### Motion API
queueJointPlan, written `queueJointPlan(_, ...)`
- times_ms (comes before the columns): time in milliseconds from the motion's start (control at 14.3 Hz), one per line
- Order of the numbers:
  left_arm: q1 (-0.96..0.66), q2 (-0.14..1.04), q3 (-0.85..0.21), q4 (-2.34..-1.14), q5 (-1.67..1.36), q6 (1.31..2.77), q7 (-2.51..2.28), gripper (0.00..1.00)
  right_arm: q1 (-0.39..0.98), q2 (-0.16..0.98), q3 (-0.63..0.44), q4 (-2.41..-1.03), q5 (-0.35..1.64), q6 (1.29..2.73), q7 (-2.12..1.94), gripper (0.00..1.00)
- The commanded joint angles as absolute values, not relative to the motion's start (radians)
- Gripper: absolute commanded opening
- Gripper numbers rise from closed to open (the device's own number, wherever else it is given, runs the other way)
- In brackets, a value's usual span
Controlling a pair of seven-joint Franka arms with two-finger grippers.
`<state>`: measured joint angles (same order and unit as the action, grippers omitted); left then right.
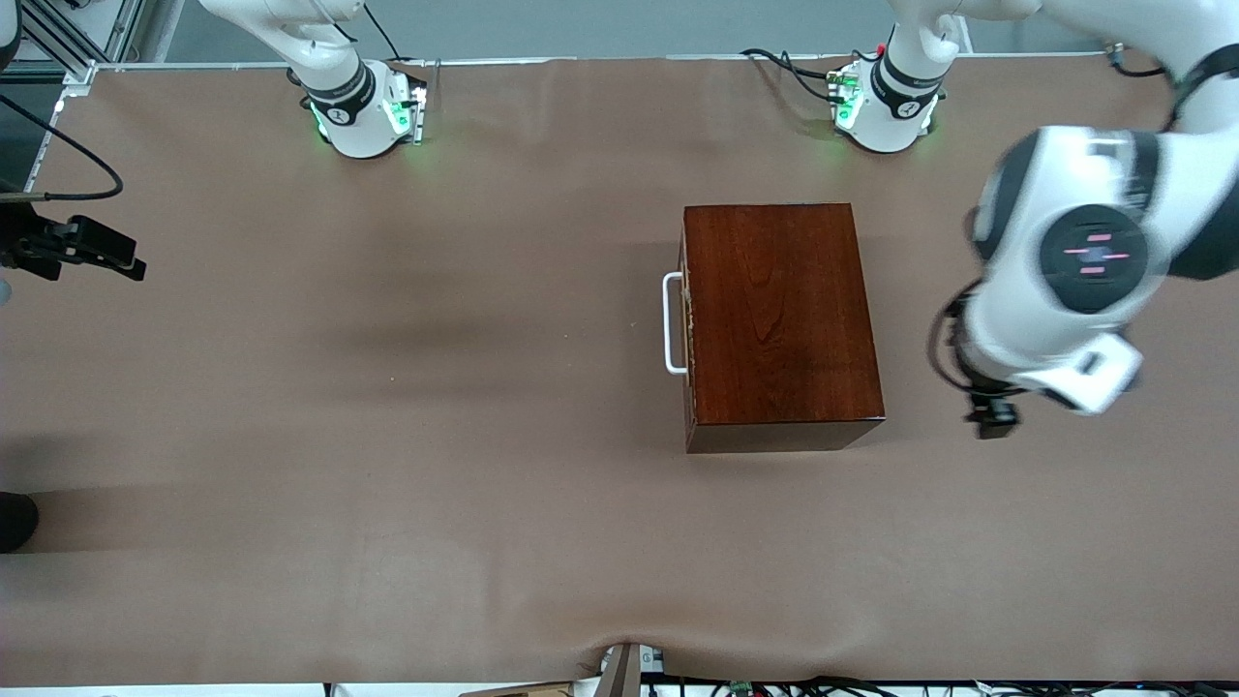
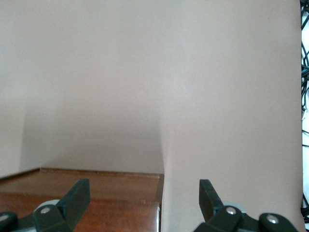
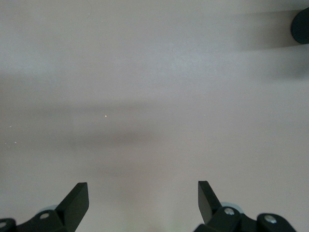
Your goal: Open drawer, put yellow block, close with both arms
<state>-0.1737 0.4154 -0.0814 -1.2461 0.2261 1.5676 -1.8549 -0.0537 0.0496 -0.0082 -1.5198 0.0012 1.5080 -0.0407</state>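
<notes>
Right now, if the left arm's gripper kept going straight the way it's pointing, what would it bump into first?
Probably the table. The left gripper, fingers open, hangs beside the box at the left arm's end, so both fingers would likely meet the bare table. Depth is unclear.

no readable words, brand names or numbers anywhere, only a small dark emblem on each white arm base (image 1: 373,111), too small to read, pink dashes on the left arm's round dark joint cap (image 1: 1094,257)
</notes>
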Motion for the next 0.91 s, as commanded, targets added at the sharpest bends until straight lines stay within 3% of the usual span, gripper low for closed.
queueJointPlan(0,-0.092,0.318,-0.097,-1.316,0.152,1.565,-1.691,1.00,-0.075,0.021,0.008,-1.542,-0.002,1.506,-0.046,1.00)
queueJointPlan(491,0.056,0.151,-0.097,-1.420,-0.009,1.557,-1.176,1.00,-0.075,0.021,0.008,-1.543,-0.002,1.506,-0.048,1.00)
queueJointPlan(841,0.035,0.063,-0.072,-1.505,-0.043,1.557,-0.759,1.00,-0.075,0.021,0.008,-1.542,-0.002,1.506,-0.046,1.00)
